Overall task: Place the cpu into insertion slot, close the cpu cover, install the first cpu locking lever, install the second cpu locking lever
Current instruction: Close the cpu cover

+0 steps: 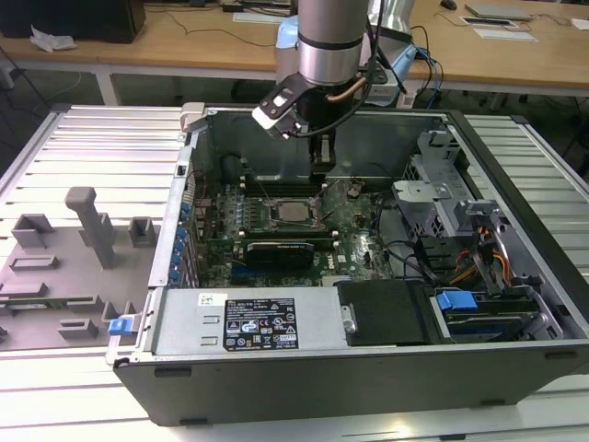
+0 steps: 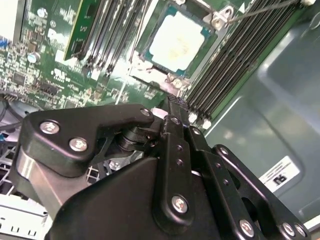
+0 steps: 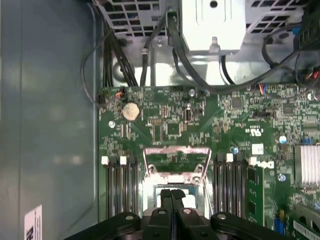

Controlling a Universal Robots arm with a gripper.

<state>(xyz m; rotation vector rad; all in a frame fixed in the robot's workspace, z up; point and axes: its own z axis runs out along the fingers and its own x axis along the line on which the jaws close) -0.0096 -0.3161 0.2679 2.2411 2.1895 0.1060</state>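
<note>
While the cpu (image 1: 294,213) lies seated in the insertion slot (image 2: 144,50) at the middle of the exterior view, the gripper (image 3: 172,192), fingers (image 3: 166,198) pinched together on nothing, hovers just beside the apparently raised cpu cover (image 3: 176,159), a narrow tip likely suited to nudging that thin plate.

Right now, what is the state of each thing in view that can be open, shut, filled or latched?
cpu: seated flat in the insertion slot.
insertion slot: filled by the cpu.
cpu cover: open, swung up off the cpu.
locking lever: appears unlatched, swung away from the slot.
gripper: jaws shut, holding nothing, close to the cover.
computer case: side open.
</note>
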